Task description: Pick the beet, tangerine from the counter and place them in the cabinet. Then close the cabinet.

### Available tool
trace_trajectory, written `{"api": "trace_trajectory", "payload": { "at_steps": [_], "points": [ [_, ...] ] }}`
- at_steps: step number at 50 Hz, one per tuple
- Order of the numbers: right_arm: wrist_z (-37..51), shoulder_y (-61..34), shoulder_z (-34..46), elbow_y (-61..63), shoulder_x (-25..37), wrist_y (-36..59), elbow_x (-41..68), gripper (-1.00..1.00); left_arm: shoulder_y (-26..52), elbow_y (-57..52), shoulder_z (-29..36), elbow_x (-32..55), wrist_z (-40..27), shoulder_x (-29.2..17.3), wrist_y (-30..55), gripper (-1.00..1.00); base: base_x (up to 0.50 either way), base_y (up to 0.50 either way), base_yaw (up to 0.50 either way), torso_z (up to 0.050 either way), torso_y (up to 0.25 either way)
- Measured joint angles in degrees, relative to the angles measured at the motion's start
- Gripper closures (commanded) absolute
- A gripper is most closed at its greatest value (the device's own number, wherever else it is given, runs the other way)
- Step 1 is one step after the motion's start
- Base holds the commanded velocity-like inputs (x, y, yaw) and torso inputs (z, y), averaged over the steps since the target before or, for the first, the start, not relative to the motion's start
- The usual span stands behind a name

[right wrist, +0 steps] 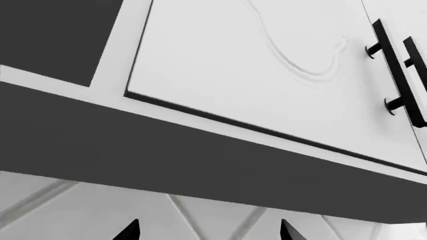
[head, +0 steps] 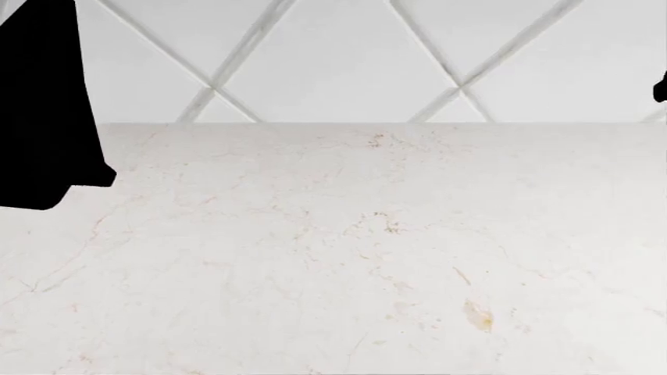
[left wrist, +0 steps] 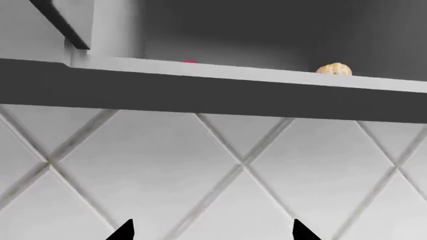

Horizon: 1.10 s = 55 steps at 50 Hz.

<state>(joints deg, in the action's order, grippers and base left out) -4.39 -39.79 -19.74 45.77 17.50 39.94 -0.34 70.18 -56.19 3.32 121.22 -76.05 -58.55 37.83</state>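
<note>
Tangerine [left wrist: 333,69], one, beet [left wrist: 190,62], one, on cabinet shelf [left wrist: 267,75]; both end effectors apart

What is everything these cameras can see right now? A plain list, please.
tangerine: one, pale orange-yellow, on the shelf inside the open cabinet.
beet: one, magenta, only a sliver showing over the shelf's front edge, apart from the tangerine.
cabinet: one, white with a dark grey underside and inside, above the tiled wall.
cabinet doors: more than one, white, the right one shut.
door handles: two, black bars, at the right door's edge.
wall tiles: many, white diamonds, behind the counter.
counter: one, white marble with beige veins.
left arm: black shape at the head view's left edge.
left gripper: black fingertips apart.
right gripper: black fingertips apart.
</note>
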Motion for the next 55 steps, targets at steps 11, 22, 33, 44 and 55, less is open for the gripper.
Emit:
{"api": "trace_trajectory", "payload": {
  "at_steps": [11,22,33,44,55],
  "points": [
    [-1.4,-0.2,0.6,-6.0,-0.5,-1.6,0.8,-1.00,4.5,3.7,1.8,-1.5,1.3,-2.0,4.2,-1.00,0.00,0.00,0.00,0.000,0.000],
    [-1.7,-0.5,2.4,-12.2,-1.1,-4.4,1.7,-1.00,8.4,6.3,3.9,-2.1,1.8,-3.3,7.4,-1.00,0.00,0.00,0.00,0.000,0.000],
    [-1.6,-0.8,3.7,-14.3,-1.5,-5.6,2.3,-1.00,3.9,9.3,-0.8,-6.8,6.1,-8.9,10.7,-1.00,0.00,0.00,0.00,0.000,0.000],
    [-1.2,-0.9,4.2,-14.5,-1.9,-6.1,3.1,-1.00,-8.3,13.4,-13.1,-14.6,11.4,-12.8,15.1,-1.00,0.00,0.00,0.00,0.000,0.000],
    [-0.8,-1.0,4.1,-14.5,-2.3,-6.7,3.8,-1.00,-15.0,18.2,-21.6,-21.9,16.3,-15.6,19.7,-1.00,0.00,0.00,0.00,0.000,0.000]
  ]
}}
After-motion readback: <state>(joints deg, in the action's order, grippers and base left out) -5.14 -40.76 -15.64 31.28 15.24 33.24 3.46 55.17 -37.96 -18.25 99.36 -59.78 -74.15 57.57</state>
